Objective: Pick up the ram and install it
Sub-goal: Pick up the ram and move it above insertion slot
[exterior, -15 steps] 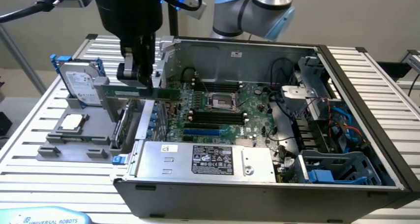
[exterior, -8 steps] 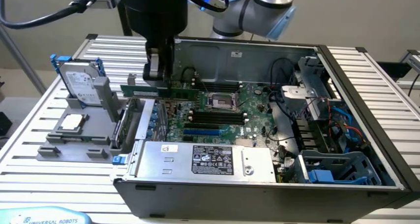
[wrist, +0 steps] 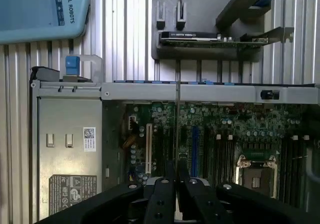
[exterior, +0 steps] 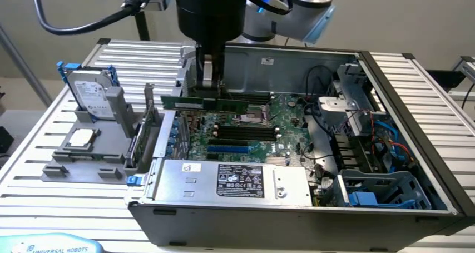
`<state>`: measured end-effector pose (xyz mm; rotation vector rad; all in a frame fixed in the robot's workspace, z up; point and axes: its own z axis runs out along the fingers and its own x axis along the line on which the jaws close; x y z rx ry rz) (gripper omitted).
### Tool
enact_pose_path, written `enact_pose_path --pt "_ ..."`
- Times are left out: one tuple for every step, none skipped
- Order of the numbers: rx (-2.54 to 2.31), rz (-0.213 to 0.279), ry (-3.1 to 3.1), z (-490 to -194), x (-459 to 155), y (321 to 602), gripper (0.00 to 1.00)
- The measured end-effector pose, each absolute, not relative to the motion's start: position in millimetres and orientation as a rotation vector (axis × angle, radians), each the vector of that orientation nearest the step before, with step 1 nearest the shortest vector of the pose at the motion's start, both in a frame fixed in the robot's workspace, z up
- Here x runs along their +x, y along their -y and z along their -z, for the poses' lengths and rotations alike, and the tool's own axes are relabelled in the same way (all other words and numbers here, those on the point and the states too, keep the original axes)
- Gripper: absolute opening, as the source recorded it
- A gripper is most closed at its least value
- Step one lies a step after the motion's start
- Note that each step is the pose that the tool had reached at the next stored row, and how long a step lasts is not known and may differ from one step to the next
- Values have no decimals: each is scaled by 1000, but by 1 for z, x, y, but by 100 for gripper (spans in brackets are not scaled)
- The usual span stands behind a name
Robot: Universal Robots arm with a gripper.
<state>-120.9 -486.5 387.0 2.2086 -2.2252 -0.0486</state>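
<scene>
End effector (exterior: 208, 79) (wrist: 176, 184): narrow, its fingers (wrist: 161, 200) pinched on the top edge of the ram at about mid-length; it hangs over the motherboard's far end.
Ram (exterior: 215, 103) (wrist: 177, 126): green stick held level with its long edge down, above the motherboard (exterior: 291, 113) (wrist: 220, 118). It is seen edge-on from the wrist and is not seated in any slot.
Black slots (exterior: 243, 132) (wrist: 224, 159): on the motherboard, nearer the camera than the ram in the exterior view.
Processor socket (exterior: 250, 118) (wrist: 255, 171): on the motherboard, between the ram and the black slots.
Power supply (exterior: 230, 180) (wrist: 67, 149): at the motherboard's near end.
Case (exterior: 415, 114): open, around the motherboard.
Grey holder (exterior: 82, 172): on the desk (exterior: 37, 186), well apart from the motherboard, carrying a hard drive (exterior: 90, 94).
</scene>
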Motion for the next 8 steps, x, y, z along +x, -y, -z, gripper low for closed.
enact_pose_path --pt "2208 49 2225 -387 -116 486 13" --pt "2208 50 2225 -387 -112 485 13" --pt "2208 50 2224 -387 -107 484 13" --pt "2208 50 2224 -387 -103 483 13" --pt "2207 51 2224 -387 -99 482 13" --pt "2207 51 2224 -387 -95 481 13" --pt "2207 51 2224 -387 -91 479 13" --pt "2207 51 2224 -386 -87 477 13"
